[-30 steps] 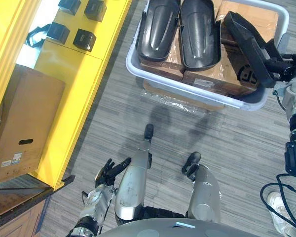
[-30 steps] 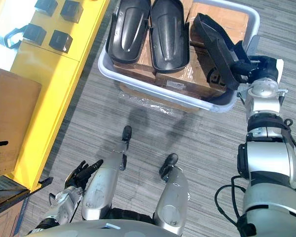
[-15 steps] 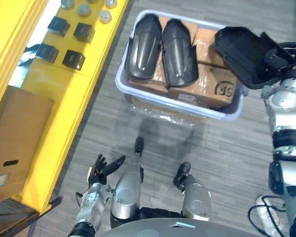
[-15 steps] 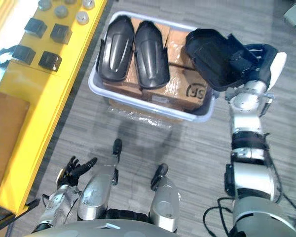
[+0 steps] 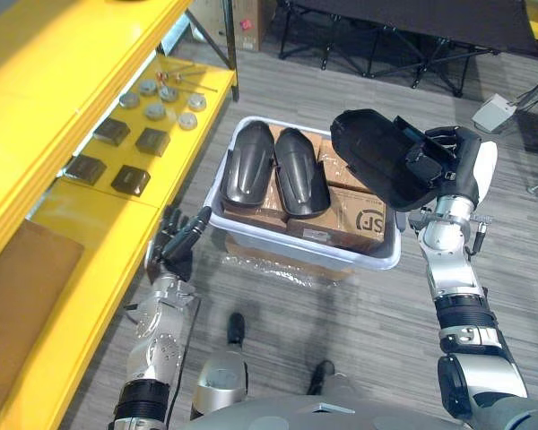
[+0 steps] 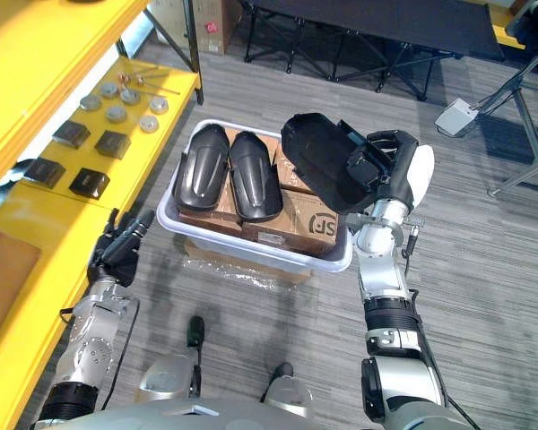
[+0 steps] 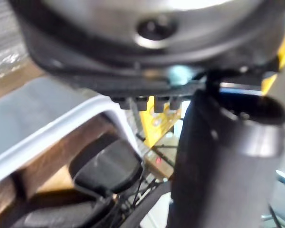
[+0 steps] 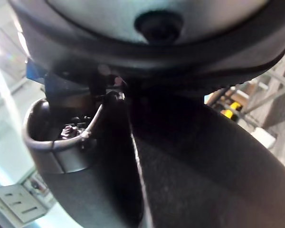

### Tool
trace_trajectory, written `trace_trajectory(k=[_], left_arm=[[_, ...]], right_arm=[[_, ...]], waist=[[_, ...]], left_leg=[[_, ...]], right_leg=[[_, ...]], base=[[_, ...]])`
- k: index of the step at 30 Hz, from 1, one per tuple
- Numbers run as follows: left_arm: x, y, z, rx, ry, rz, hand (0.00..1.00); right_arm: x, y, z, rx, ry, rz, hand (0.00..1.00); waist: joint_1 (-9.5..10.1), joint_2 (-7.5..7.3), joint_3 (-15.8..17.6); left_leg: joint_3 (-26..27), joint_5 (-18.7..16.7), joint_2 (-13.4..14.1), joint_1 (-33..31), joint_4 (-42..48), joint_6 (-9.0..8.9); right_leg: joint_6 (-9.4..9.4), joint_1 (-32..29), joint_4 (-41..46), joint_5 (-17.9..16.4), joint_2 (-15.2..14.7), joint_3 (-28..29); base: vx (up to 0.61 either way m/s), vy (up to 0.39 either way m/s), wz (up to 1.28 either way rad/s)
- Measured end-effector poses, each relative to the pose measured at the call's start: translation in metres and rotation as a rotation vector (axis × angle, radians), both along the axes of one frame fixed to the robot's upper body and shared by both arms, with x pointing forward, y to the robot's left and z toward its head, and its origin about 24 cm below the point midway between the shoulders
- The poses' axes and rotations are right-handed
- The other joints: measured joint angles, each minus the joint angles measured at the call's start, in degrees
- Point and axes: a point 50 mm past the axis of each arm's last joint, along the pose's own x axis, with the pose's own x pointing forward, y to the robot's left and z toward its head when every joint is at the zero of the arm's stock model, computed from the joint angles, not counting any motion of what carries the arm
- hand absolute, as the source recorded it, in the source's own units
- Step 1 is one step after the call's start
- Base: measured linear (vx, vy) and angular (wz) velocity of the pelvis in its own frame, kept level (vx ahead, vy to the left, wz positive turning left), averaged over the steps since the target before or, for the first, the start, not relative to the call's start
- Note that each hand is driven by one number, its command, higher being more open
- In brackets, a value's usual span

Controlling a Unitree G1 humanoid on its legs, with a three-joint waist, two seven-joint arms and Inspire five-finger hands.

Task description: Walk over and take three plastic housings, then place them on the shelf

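- Yellow shelf (image 5: 81, 242): at the robot's left, lower tier. Dark square blocks (image 5: 112, 157) and metal discs (image 5: 166, 98) take up its far part; the stretch between them and a large cardboard box at the near end is bare and looks the likeliest place to set a housing.
- Left hand (image 5: 175, 242): raised between the shelf edge and the bin, fingers straight and loosely spread, holding nothing.
- Bin (image 5: 305, 248): pale plastic tub on the floor, lined with cardboard boxes (image 5: 363, 219).
- Two housings (image 5: 247, 175): black, elongated domed shells, lying side by side and touching on the boxes at the bin's left end, curved backs up.
- Held housing (image 5: 377, 170): third shell, lifted clear above the bin's right end, tilted, hollow side showing.
- Right hand (image 5: 448, 166): fingers curled round the held housing's rim at its right end.
- Handling, judged:
  - A thin moulded shell, probably light and fairly stiff.
  - The glossy back looks slippery.
  - Best taken at the rim, thumb in the hollow and fingers on the back.
  - Held by one end it may swing, so carry it level.
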Motion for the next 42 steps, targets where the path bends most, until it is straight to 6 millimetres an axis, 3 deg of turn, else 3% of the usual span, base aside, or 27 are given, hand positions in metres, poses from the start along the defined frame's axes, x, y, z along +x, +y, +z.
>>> trace_trajectory(k=[4, 9, 13, 19, 29, 42], left_arm=[[0.000, -0.021, -0.009, -0.177, 0.081, -0.111, 1.00], [0.006, -0.052, -0.024, -0.292, 0.201, -0.248, 1.00], [0.003, -0.060, -0.027, -0.351, 0.228, -0.274, 1.00], [0.017, -0.075, -0.011, -0.540, 0.161, -0.306, 1.00], [0.024, -0.103, 0.009, -0.825, 0.022, -0.398, 1.00], [0.021, -0.111, 0.012, -0.812, 0.037, -0.468, 1.00]], right_arm=[[0.001, 0.013, 0.004, -0.076, -0.043, 0.065, 0.00], [-0.004, 0.034, 0.027, -0.129, -0.229, 0.179, 0.00], [-0.014, 0.046, 0.029, -0.170, -0.291, 0.258, 0.00], [-0.028, 0.073, 0.002, -0.134, -0.263, 0.386, 0.00], [-0.042, 0.107, -0.044, -0.115, -0.118, 0.515, 0.00], [-0.054, 0.117, -0.054, -0.035, -0.164, 0.506, 0.00]], waist=[[-1.23, 0.29, -1.67], [-2.41, 0.40, -2.28], [-3.03, 0.12, -3.98], [-3.09, -0.32, -5.82], [-3.64, -0.07, -6.96], [-4.20, -0.31, -8.43]], left_leg=[[0.83, -0.18, 0.84, 0.00, -0.01, -0.15], [2.58, -0.15, 2.41, 0.01, -0.02, -0.52], [2.97, 0.03, 2.63, -0.03, -0.02, -0.67], [3.25, 0.67, 2.63, -0.06, -0.02, -0.67], [3.01, 1.00, 2.59, 0.04, -0.03, -0.68], [2.03, 0.96, 2.38, -0.22, -0.02, -0.72]], right_leg=[[-0.34, 0.10, -1.83, 1.29, 0.66, 0.94], [-0.98, 0.11, -3.67, 2.23, 2.18, 1.52], [-0.99, 0.01, -3.83, 2.23, 2.40, 1.72], [-1.01, 0.06, -4.25, 2.26, 2.44, 1.87], [-1.10, 0.35, -4.54, 2.55, 2.48, 1.82], [-1.10, 0.82, -4.86, 2.57, 2.50, 0.78]], base=[[-0.07, 0.003, -0.17], [-0.08, -0.020, -0.14], [-0.01, -0.009, -0.03], [0.00, 0.000, 0.00], [-0.01, 0.000, 0.00], [-0.01, 0.000, 0.03]])
